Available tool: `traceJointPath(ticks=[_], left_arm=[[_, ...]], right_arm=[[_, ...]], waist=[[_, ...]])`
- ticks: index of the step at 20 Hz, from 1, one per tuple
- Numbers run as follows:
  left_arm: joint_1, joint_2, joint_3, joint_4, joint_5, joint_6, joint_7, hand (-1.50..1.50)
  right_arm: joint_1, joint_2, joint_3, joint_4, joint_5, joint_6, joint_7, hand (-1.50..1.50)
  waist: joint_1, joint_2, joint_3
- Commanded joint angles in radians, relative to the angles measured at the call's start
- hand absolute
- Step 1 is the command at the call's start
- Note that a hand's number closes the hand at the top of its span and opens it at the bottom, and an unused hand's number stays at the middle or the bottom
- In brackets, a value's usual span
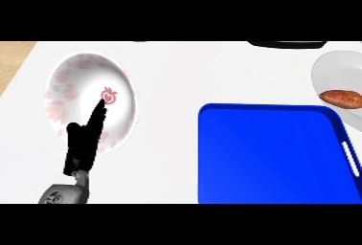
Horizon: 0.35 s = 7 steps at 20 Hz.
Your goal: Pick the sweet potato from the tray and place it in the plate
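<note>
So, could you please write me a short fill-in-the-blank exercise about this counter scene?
1. The sweet potato lies on the plain white ____.
2. The tray is coloured ____.
3. The left robot hand shows over the plate with the ____ pattern.

Missing words: plate; blue; pink

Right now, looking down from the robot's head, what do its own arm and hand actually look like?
Only one arm shows, at the lower left: a matte black left hand with slim black fingers, joined to a rounded grey metal forearm. No cables or sleeves are visible. The right hand is out of view.
</note>
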Motion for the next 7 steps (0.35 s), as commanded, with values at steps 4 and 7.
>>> traceJointPath(ticks=[4,7], left_arm=[[0.004,-0.013,-0.01,0.021,-0.007,0.0,-0.01,0.0],[-0.021,-0.015,-0.003,0.034,-0.004,0.004,0.005,0.0]], right_arm=[[0.015,-0.03,-0.009,0.003,-0.003,-0.012,0.028,-1.5],[0.022,-0.029,-0.014,-0.004,-0.005,-0.035,0.018,-1.5]], waist=[[0.001,0.003,-0.001],[-0.004,0.005,-0.001]])
